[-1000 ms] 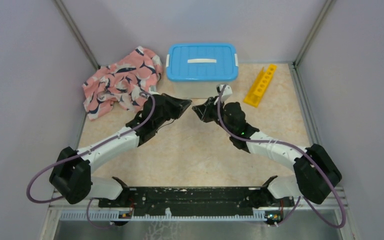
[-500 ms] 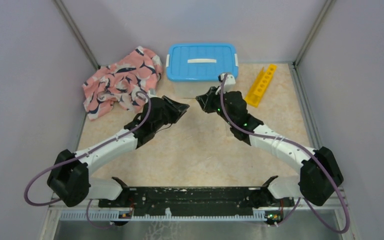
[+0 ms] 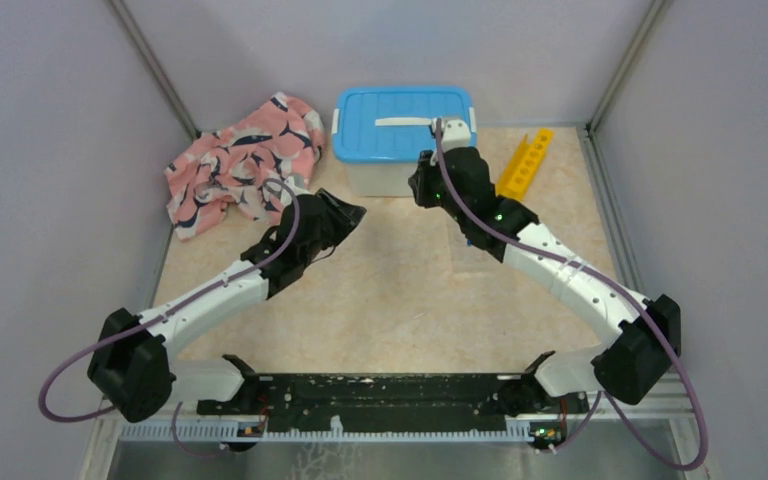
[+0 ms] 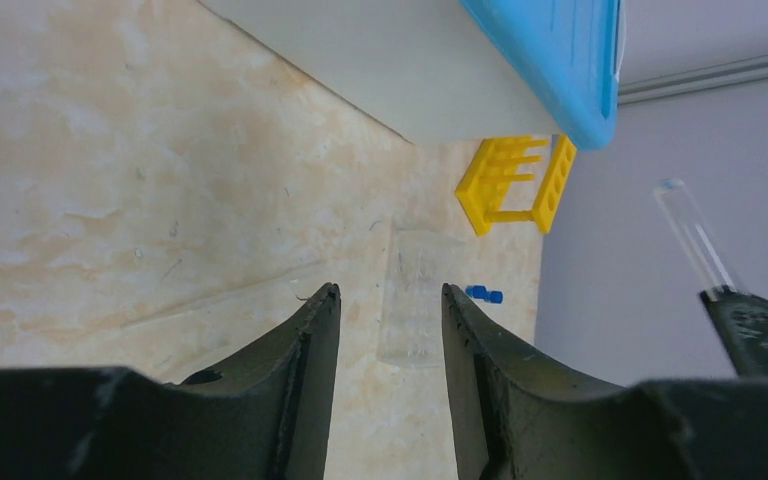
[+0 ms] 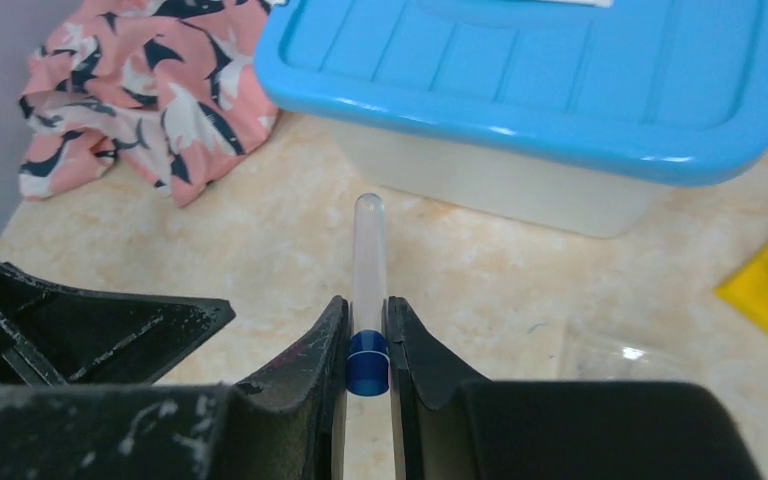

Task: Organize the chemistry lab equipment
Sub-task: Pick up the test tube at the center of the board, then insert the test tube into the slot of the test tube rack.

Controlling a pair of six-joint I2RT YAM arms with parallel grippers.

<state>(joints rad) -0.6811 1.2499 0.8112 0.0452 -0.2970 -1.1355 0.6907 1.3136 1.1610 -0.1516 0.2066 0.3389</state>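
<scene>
Beside bin (image 5: 500, 180) | right gripper (image 5: 366, 305) pinching tube (image 5: 369, 240), arm (image 3: 560, 270) outstretched | left gripper (image 4: 388, 295) parted

Whale-print cloth (image 3: 240, 165) beside blue-lidded bin (image 3: 403, 125)

On the table (image 3: 390, 295), the bin (image 3: 404, 140) stands rearmost, cloth (image 3: 235, 160) left, rack (image 3: 522, 170) right.

Bin (image 5: 500, 180) close ahead of right tool (image 5: 366, 312)
</scene>
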